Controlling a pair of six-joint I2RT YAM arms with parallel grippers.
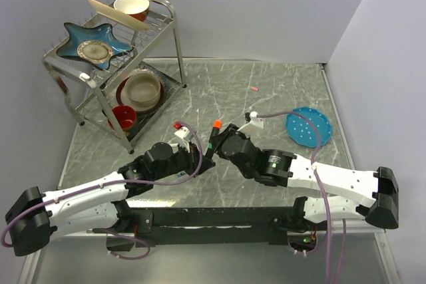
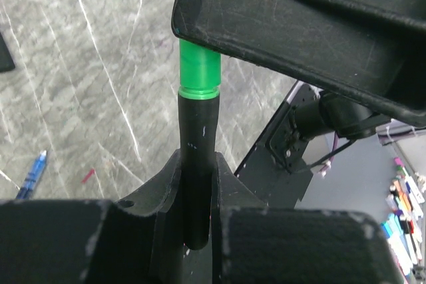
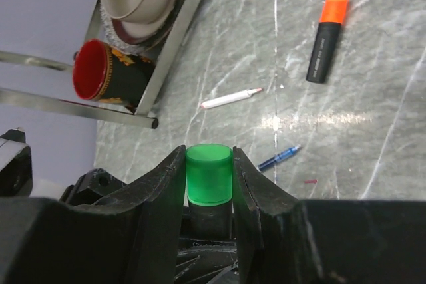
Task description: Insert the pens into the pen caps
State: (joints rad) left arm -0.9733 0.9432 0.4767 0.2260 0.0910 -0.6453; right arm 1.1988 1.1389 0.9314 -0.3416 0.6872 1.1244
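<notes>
My left gripper [image 2: 198, 191] is shut on the body of a stubby black marker [image 2: 198, 164], which stands up out of its jaws. A green cap [image 2: 200, 68] sits on the marker's end. My right gripper [image 3: 209, 177] is shut on that green cap [image 3: 209, 174], one finger on each side. The two grippers meet above the table's middle, left gripper [image 1: 205, 157] against right gripper [image 1: 216, 145]. An orange-capped black marker [image 3: 326, 38], a white-pink pen [image 3: 229, 100] and a blue ballpoint [image 3: 279, 157] lie on the table. A small pink cap [image 1: 253, 88] lies far back.
A metal dish rack [image 1: 113, 64] with bowls, plates and a red mug [image 3: 106, 74] stands at the back left. A blue plate [image 1: 308, 125] lies at the right. The marble table top [image 1: 219, 91] runs between them.
</notes>
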